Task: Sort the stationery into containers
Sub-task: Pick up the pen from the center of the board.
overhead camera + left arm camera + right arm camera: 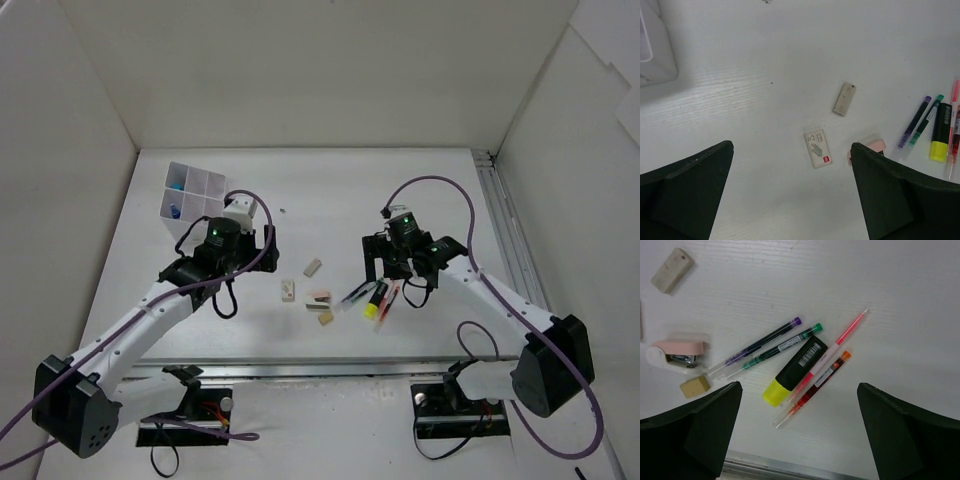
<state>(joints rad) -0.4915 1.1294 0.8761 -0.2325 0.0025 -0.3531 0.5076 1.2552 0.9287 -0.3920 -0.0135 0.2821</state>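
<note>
The white grid box (197,193) stands at the far left with a blue thing (174,211) in one compartment. My left gripper (240,215) is open and empty beside it; below it lie a white printed eraser (817,148), a beige eraser (844,98) and a pink stapler (874,146). My right gripper (393,268) is open and empty above the pens: a black and yellow highlighter (794,371), a purple pen (760,346), a green pen (775,351), a pink pen (832,352) and a red pen (815,388). A tan eraser (695,386) lies by the stapler (674,353).
White walls enclose the table on three sides. A metal rail (500,230) runs along the right side and another strip (300,368) along the near edge. The box's corner (655,50) shows at the left of the left wrist view.
</note>
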